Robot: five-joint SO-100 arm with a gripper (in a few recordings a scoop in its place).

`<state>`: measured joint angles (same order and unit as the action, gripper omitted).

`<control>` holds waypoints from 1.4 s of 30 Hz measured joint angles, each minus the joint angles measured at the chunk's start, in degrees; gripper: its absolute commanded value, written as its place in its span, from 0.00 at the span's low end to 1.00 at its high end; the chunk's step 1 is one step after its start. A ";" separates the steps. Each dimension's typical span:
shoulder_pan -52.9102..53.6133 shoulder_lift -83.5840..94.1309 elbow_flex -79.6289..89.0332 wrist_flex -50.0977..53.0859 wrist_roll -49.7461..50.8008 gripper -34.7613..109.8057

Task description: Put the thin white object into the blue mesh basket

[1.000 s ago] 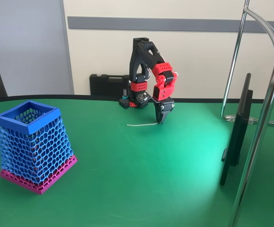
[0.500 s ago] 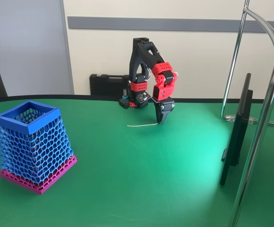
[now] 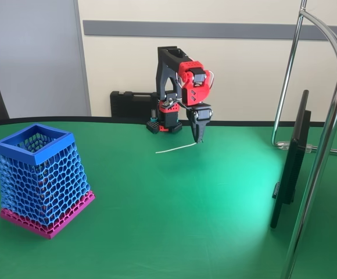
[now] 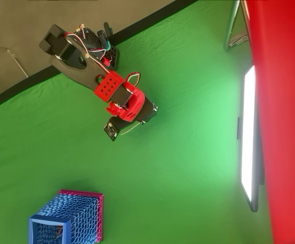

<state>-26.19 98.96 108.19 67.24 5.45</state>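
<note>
The thin white object (image 3: 177,147) is a slim pale strip slanting down to the left from the gripper (image 3: 200,139), which is shut on its right end. The gripper points straight down from the red and black arm (image 3: 183,81) and hangs a little above the green table (image 3: 186,209), near the table's back edge. The strip's free left end dips toward the cloth. The blue mesh basket (image 3: 40,180) stands upright at the front left, open top up, pink base on the table, well apart from the gripper. In the overhead view the basket (image 4: 68,218) sits at the bottom left and the arm's fingers are in plain sight.
A dark monitor (image 3: 290,168) stands edge-on at the right, with chrome stand poles (image 3: 325,145) beside it. A black case (image 3: 131,104) lies behind the arm's base. Open green cloth lies between the arm and the basket.
The arm has straightened up and the gripper has risen with the strip's right end, so the strip now slants instead of lying flat. The basket has not moved.
</note>
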 measured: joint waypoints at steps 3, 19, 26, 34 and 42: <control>2.02 2.72 -2.46 0.09 -1.23 0.25; 19.95 6.15 -23.12 -8.26 -4.92 0.25; 28.12 4.66 -25.05 -20.92 -3.52 0.25; 37.44 -4.39 -30.50 -33.57 -0.18 0.25; 44.74 -15.38 -39.99 -38.76 5.19 0.25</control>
<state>18.54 83.58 68.20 28.48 10.63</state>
